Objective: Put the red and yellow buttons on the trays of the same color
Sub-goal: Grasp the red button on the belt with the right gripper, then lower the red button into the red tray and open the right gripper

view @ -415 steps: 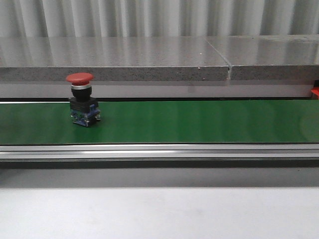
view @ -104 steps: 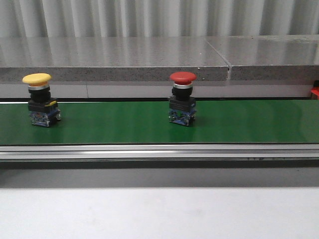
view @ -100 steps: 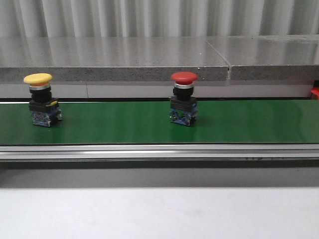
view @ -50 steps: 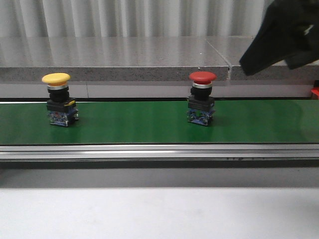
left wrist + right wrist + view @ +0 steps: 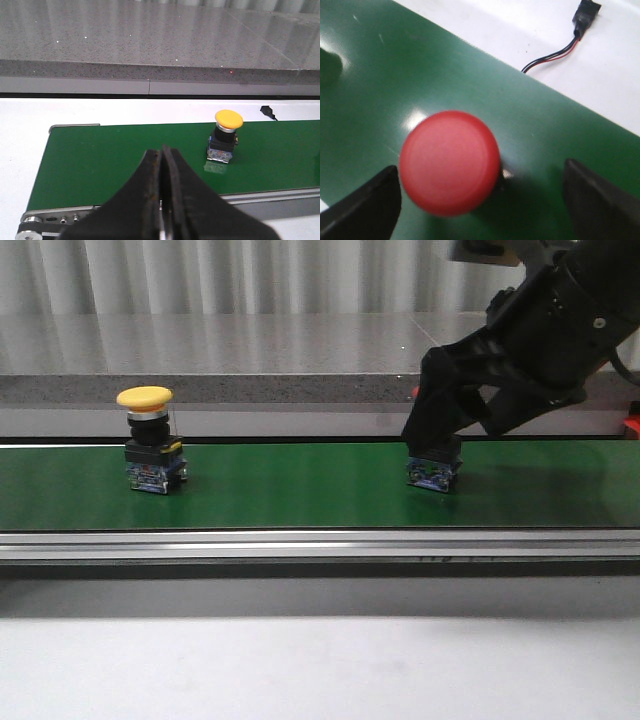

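The right arm (image 5: 540, 330) reaches in from the upper right of the front view and slopes down to the left, so that its gripper (image 5: 432, 430) hangs over the green belt (image 5: 300, 490). In the right wrist view this gripper (image 5: 480, 205) is spread wide, one dark finger (image 5: 365, 205) on each side of the red button (image 5: 450, 162), and neither finger touches the button's cap.

The red button (image 5: 433, 472) stands upright on the belt, right of centre, with its long axis vertical and its round cap facing up toward the wrist camera. In the front view only its black and blue base shows below the gripper; the cap is hidden behind it.

The left gripper (image 5: 163, 200) is seen only in the left wrist view. Its two dark fingers are pressed together with nothing between them, and it hangs above the near edge of the belt, pointing across it.

The yellow button (image 5: 150, 440) stands upright on the left part of the belt, cap up, well apart from the red one. In the left wrist view the yellow button (image 5: 226, 137) sits beyond the left gripper and off to one side.

A thin wire with a small plug (image 5: 580, 25) lies on the white surface beside the belt. Behind the belt runs a grey speckled worktop (image 5: 250, 350).
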